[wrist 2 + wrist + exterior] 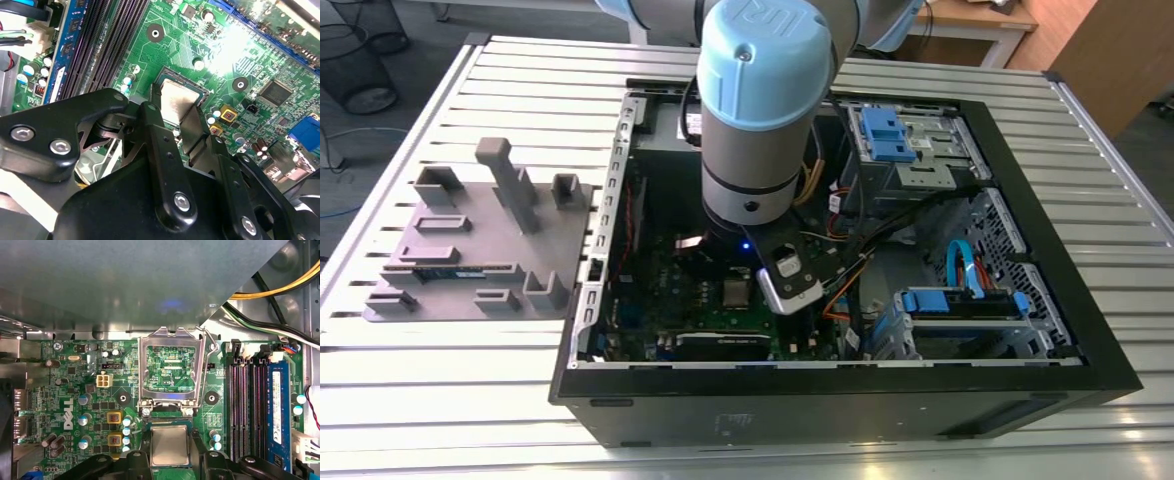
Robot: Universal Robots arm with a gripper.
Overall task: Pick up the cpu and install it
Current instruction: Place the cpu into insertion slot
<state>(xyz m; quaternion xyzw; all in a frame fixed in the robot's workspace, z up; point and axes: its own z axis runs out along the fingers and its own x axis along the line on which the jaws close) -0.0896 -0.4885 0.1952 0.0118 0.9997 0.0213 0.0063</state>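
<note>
The gripper (169,439) is poised part open at two opposite edges of the cpu (170,449) at the open socket (168,423); a light, stiff, slick, fragile chip, I'd say, best held by those edges

The cpu (170,446) is silver with a tan rim, the motherboard (75,385) green, the gripper (172,117) black. The arm (754,60) is pale blue and grey. In the exterior view, at nine o'clock of the black case (854,405), a grey fixture (467,250) lies on the silvery ribbed desk (454,400).
</note>
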